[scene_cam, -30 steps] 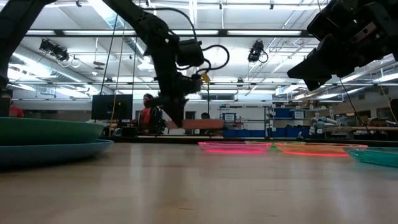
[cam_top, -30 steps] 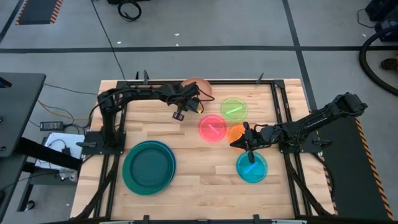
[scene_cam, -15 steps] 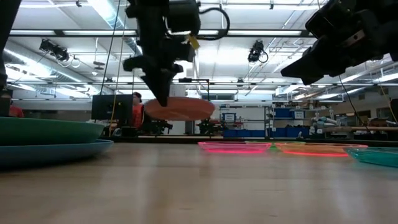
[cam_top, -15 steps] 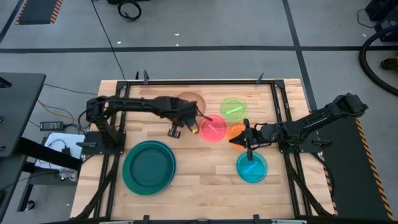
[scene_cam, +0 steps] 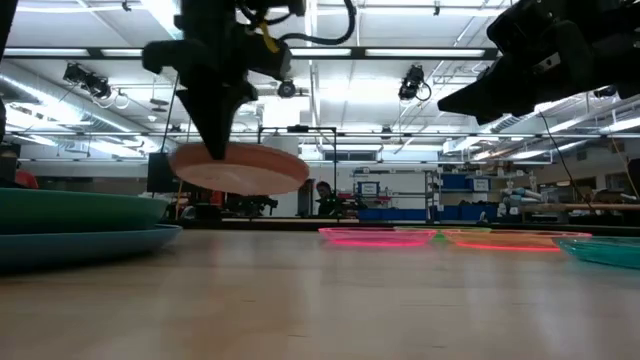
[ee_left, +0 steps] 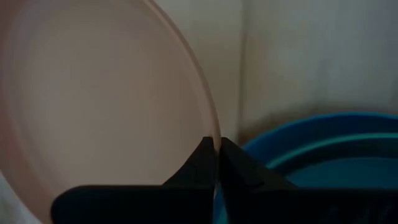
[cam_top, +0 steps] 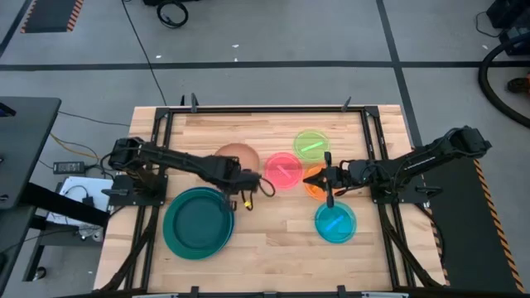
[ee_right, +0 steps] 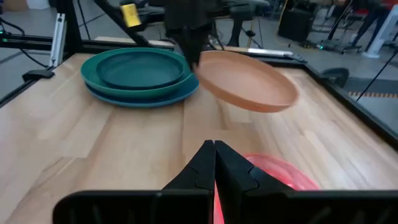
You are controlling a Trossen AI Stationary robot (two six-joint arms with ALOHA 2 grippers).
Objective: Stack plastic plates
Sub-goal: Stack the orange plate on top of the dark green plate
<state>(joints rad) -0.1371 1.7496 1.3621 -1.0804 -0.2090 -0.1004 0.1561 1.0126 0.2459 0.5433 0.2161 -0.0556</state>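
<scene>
We're pinching the rim of the tan plate point(cam_top: 234, 156) with our left gripper point(cam_top: 245, 184), fingers clamped on it, holding it up off the table point(cam_top: 273, 228) just right of the stacked big teal plates point(cam_top: 197, 222). Our right gripper point(cam_top: 329, 192) is sitting pinched together, holding nothing, above the orange plate point(cam_top: 314, 177), with pink point(cam_top: 284, 170), green point(cam_top: 311, 144) and cyan point(cam_top: 335, 222) ones around it.
</scene>
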